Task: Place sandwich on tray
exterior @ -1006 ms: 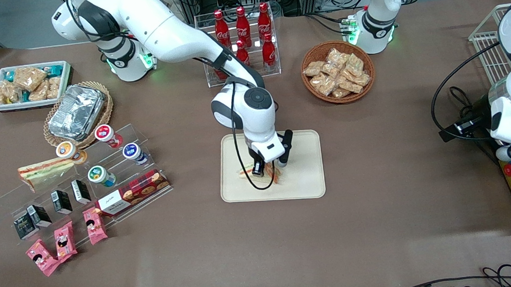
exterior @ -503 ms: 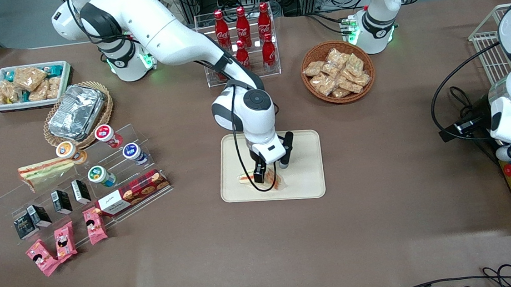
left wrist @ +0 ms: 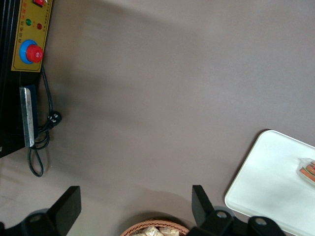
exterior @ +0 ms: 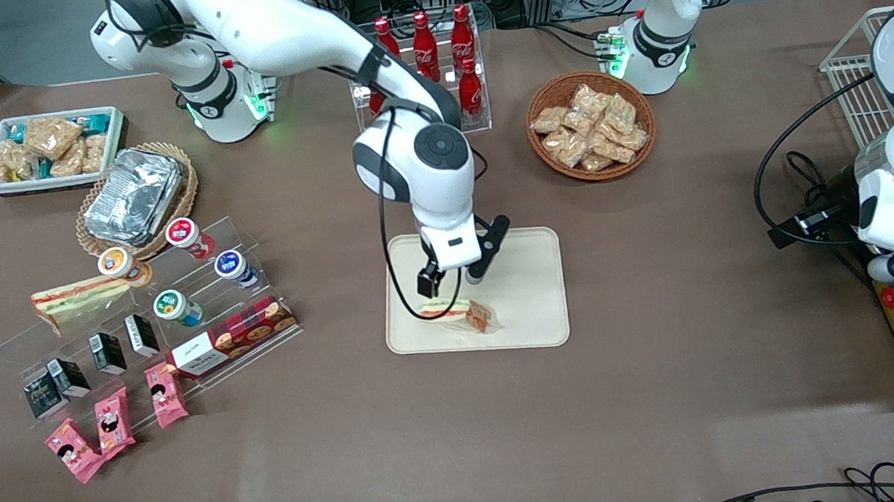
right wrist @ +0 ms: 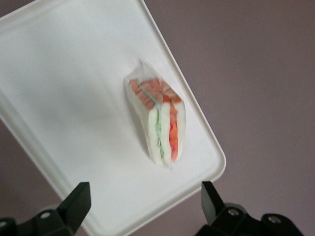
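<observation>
I see the sandwich (exterior: 456,312) lying on the tray (exterior: 531,308), in the part of it nearer the front camera and toward the working arm's end, with its wrapper's crimped end pointing toward the tray's middle. From the wrist camera I read the sandwich (right wrist: 161,123) resting on its edge, the red and green filling edge showing, close to the tray's rim (right wrist: 206,132) but inside it. My gripper (exterior: 451,276) hangs above the tray, over the stretch just farther from the front camera than the sandwich, and touches nothing; its jaws stand wide apart with the sandwich free below them. The two fingertips (right wrist: 78,199) frame the wrist view with bare tray between them. Taking the tray as my marker: a second sandwich (exterior: 76,302) sits on the clear display stand (exterior: 126,324) well off toward the working arm's end, the wicker basket of snack packets (exterior: 590,125) lies farther from the front camera and toward the parked arm's end, and the rack of red bottles (exterior: 423,53) stands farther from the front camera.
</observation>
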Available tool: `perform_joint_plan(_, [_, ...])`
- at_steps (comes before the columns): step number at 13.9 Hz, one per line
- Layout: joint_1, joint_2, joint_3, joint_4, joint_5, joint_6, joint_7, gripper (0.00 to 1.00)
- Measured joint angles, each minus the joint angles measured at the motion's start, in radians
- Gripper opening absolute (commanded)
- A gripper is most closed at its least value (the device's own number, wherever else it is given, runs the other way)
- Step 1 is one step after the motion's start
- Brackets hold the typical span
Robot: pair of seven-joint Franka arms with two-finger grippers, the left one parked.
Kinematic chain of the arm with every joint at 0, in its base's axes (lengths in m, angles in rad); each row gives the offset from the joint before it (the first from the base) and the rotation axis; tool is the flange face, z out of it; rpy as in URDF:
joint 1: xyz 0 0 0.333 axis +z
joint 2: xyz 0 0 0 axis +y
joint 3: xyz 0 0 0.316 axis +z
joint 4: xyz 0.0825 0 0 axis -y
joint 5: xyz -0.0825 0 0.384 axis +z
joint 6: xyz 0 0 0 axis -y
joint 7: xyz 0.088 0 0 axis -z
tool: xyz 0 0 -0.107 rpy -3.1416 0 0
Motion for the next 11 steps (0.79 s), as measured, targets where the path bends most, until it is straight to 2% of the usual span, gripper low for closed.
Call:
perform_joint_plan(3, [-0.001,-0.067,0.000,-0.002,0.004,-0.129,0.109,1.00])
perform_joint_plan(5, [-0.027,-0.106,-0.004,-0.007,0.028,-0.164,0.126,1.00])
perform_joint_plan(11, [-0.226,-0.238,-0.008,-0.065,0.137,-0.210,0.103,1.00])
